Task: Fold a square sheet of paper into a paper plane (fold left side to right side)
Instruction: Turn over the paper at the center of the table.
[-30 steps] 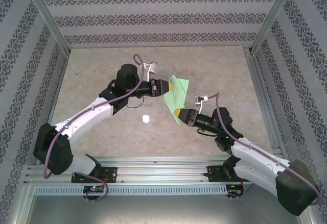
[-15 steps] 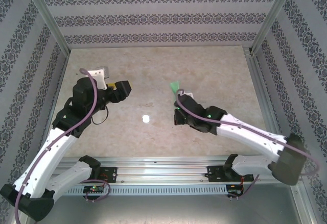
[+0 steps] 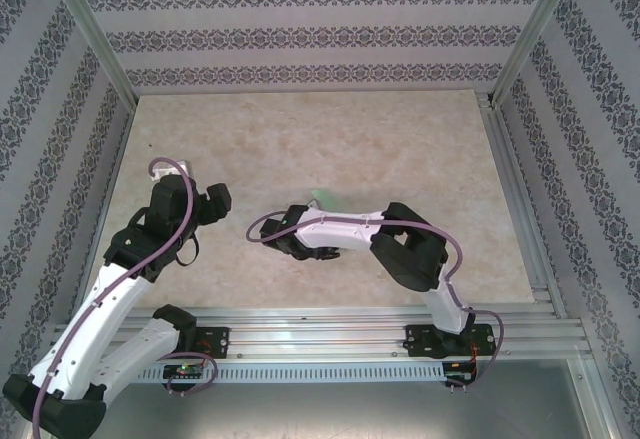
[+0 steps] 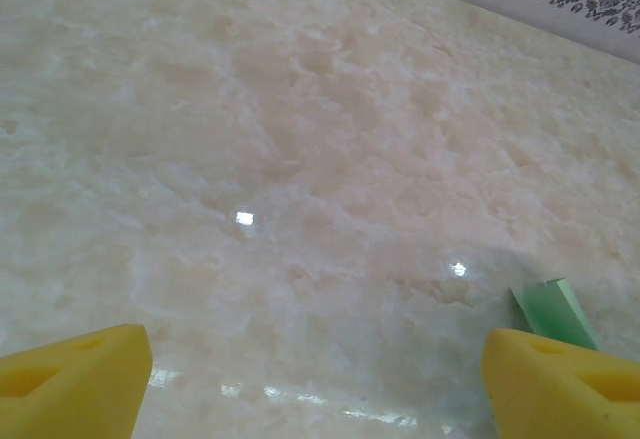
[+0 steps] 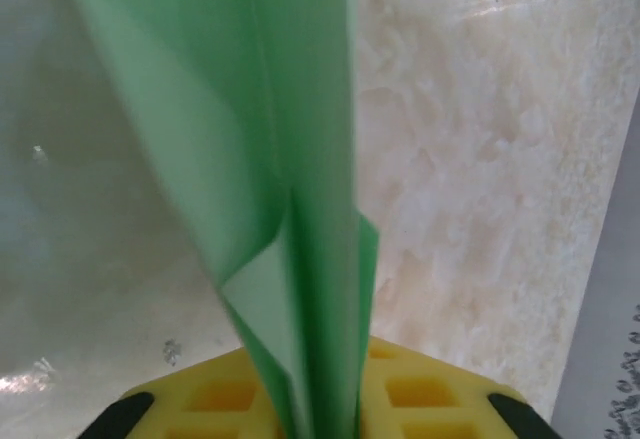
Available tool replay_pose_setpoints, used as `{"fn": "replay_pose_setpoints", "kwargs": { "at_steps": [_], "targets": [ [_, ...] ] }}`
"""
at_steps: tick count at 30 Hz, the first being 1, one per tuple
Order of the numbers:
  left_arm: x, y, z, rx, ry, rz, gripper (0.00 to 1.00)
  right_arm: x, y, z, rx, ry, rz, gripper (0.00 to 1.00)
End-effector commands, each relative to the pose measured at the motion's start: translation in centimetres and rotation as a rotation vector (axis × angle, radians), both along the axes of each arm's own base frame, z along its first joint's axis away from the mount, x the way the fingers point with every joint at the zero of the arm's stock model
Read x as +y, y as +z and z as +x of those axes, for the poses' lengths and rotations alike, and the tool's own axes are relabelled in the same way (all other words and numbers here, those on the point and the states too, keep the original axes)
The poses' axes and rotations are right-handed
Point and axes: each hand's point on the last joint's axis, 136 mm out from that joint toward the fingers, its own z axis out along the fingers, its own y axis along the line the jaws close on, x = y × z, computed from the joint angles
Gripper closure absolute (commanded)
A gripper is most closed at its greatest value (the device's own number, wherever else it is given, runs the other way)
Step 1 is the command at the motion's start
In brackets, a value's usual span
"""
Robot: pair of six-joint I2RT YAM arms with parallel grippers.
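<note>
The paper plane (image 5: 250,109) is light mint-green paper folded into a slim creased shape. In the right wrist view it rises from between the yellow pads of my right gripper (image 5: 320,414), which is shut on its lower end. From above, a small green tip of the paper plane (image 3: 322,199) shows behind the right arm (image 3: 340,227), which stretches leftward across the table's middle. My left gripper (image 3: 218,201) hangs apart at the left. Its yellow fingertips (image 4: 75,384) stand wide open over bare table. A corner of the green paper (image 4: 555,309) peeks beside its right fingertip.
The marble-patterned table top (image 3: 400,149) is bounded by patterned walls and metal posts (image 3: 95,39). A metal rail (image 3: 320,344) with both arm bases runs along the near edge. Glare spots (image 4: 245,219) shine on the table.
My left gripper let go of the paper, opened wide and drew back to the left. The right arm turned its gripper round and lowered it toward the table, carrying the paper with it.
</note>
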Motion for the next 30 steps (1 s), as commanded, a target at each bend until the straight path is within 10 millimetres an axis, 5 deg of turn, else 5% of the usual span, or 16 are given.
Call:
{"fn": "replay_pose_setpoints", "kwargs": {
  "at_steps": [1, 6, 9, 13, 21, 30],
  "targets": [
    [0.9, -0.9, -0.3, 0.038, 0.023, 0.020, 0.14, 1.9, 0.2, -0.6, 0.044, 0.042, 0.049, 0.64],
    [-1.0, -1.8, -0.3, 0.114, -0.076, -0.039, 0.13, 5.8, 3.7, -2.9, 0.103, 0.103, 0.410, 0.36],
    [-4.4, -2.7, -0.4, 0.148, -0.222, -0.153, 0.15, 5.5, 7.6, -3.8, 0.067, 0.121, 0.585, 0.28],
    [-10.8, -4.3, -0.8, 0.193, -0.431, -0.471, 0.22, 3.4, 12.3, -3.9, -0.030, 0.137, 0.761, 0.20],
    [-16.4, -7.5, -0.4, 0.267, -0.531, -0.623, 0.20, -4.0, 17.1, -1.1, -0.261, 0.007, 1.006, 0.02],
    [-21.2, -10.9, 3.9, 0.319, -0.574, -0.647, 0.21, -9.7, 17.8, -0.5, -0.392, -0.106, 1.372, 0.02]
  ]
}}
